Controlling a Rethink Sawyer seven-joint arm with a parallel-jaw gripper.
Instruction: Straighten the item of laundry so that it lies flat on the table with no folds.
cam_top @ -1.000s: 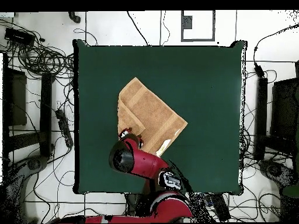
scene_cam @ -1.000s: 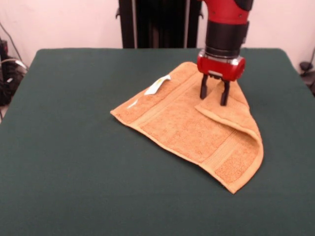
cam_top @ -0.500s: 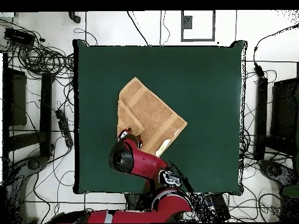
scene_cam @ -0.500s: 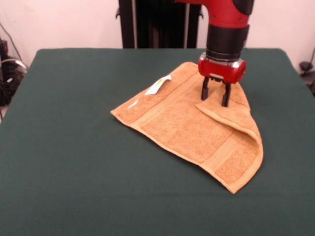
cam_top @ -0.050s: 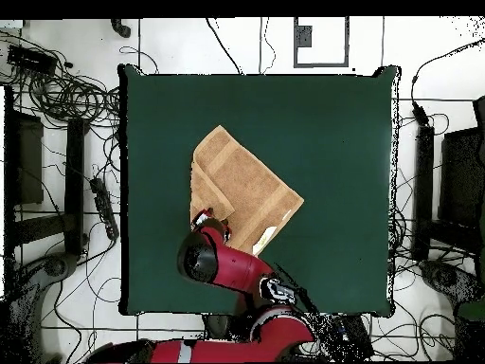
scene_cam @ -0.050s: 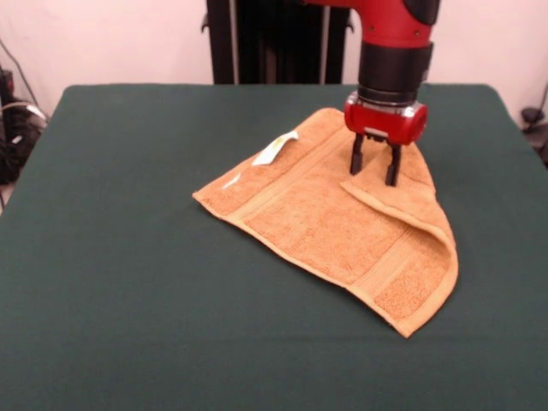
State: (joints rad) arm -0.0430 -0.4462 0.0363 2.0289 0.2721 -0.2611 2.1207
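Observation:
The item of laundry (scene_cam @ -0.050s: 325, 218), a tan-orange terry towel, lies on the dark green table (scene_cam @ -0.050s: 128, 274) right of centre. Its right side is folded over in a flap (scene_cam @ -0.050s: 411, 201), and a small white tag (scene_cam @ -0.050s: 274, 147) sticks up at its far edge. My gripper (scene_cam @ -0.050s: 373, 173) points straight down over the flap's far end. Its two black fingers (scene_cam @ -0.050s: 355, 161) stand apart, with their tips at the cloth and nothing pinched between them. In the overhead view the towel (cam_top @ -0.050s: 248, 185) shows as a diamond on the table (cam_top @ -0.050s: 341, 142), and the arm (cam_top @ -0.050s: 213, 261) covers its lower left corner.
Tangled cables (cam_top @ -0.050s: 66, 95) and dark equipment (cam_top @ -0.050s: 24, 156) lie on the floor around the table. A black post (scene_cam @ -0.050s: 274, 38) stands behind the table's far edge.
The gripper has barely shifted over the flap's far end. The arm's links near the base have turned a little. The towel looks the same.

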